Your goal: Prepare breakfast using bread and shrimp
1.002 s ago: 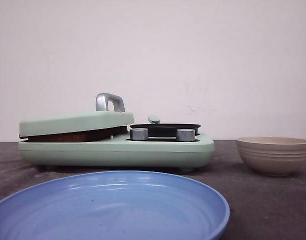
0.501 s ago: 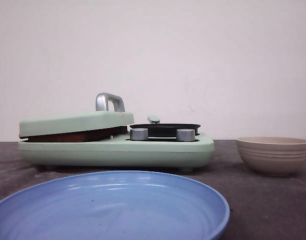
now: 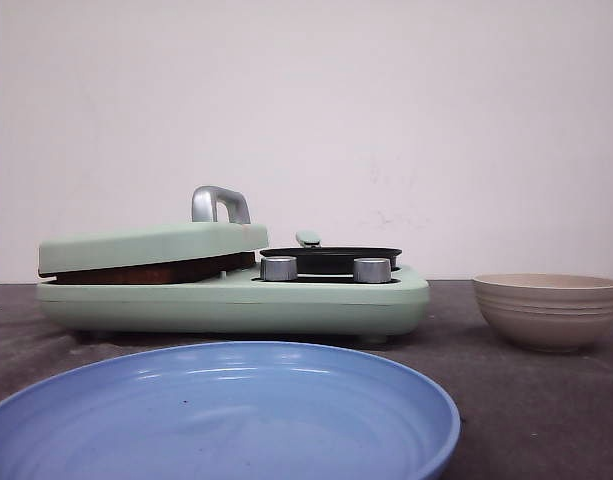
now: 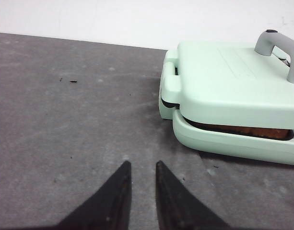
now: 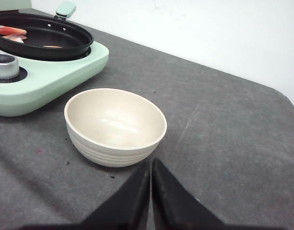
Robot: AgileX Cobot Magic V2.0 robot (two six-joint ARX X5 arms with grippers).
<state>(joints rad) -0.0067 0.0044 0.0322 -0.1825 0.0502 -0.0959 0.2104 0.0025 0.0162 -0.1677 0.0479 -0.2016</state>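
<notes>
Bread [image 4: 238, 130], seemingly toasted, is pressed under the lid [image 4: 228, 76]; shrimp [image 5: 11, 32] are panned. Plating is left. Left gripper [image 4: 139, 173] is slightly parted, right gripper [image 5: 150, 175] closed, both empty.

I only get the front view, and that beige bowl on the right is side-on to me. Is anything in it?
Observer: No. The right wrist view looks down into the bowl and it is empty.
Operator: And the black pan on the green cooker?
Observer: The pan holds a few orange-red and whitish shrimp pieces.
Operator: I see no arms at all. Where are they?
Observer: The right pincer is shut, near the bowl. The left pincer, slightly apart, sits over bare table beside the closed lid.
</notes>
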